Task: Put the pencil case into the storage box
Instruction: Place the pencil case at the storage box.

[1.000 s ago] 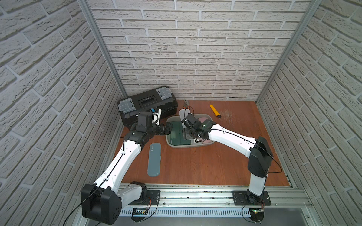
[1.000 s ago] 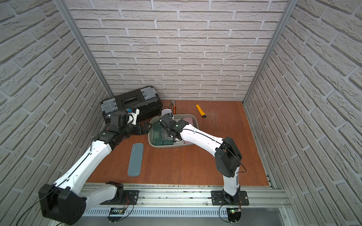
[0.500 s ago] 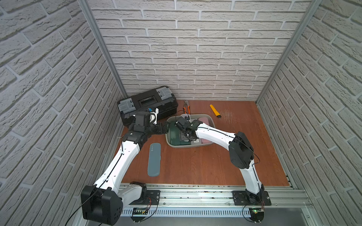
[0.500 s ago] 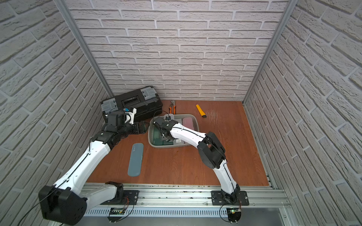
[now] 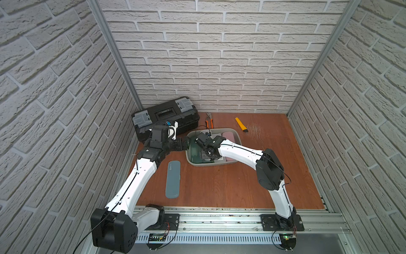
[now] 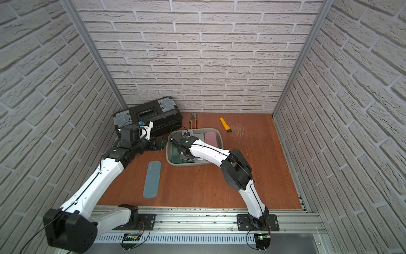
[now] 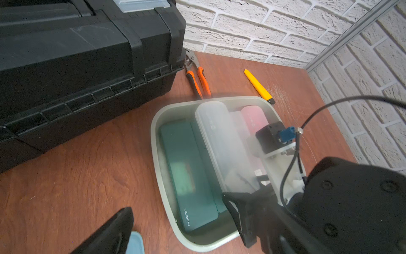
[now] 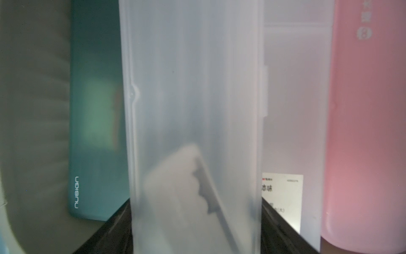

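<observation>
Since a second earlier the right gripper (image 8: 195,201) had shifted to the left inside the storage box (image 7: 153,136). Its jaws stood open around the near end of a frosted pencil case (image 7: 219,136), which leaned tilted over a teal pencil case (image 7: 186,171) on the box floor, with a pink case (image 7: 252,116) at the right wall. The left gripper (image 5: 186,145) stayed at the box's left rim with jaws spread, and a blue-grey pencil case (image 5: 173,179) lay on the table (image 5: 219,187), nearer and to the left, apart from the box.
</observation>
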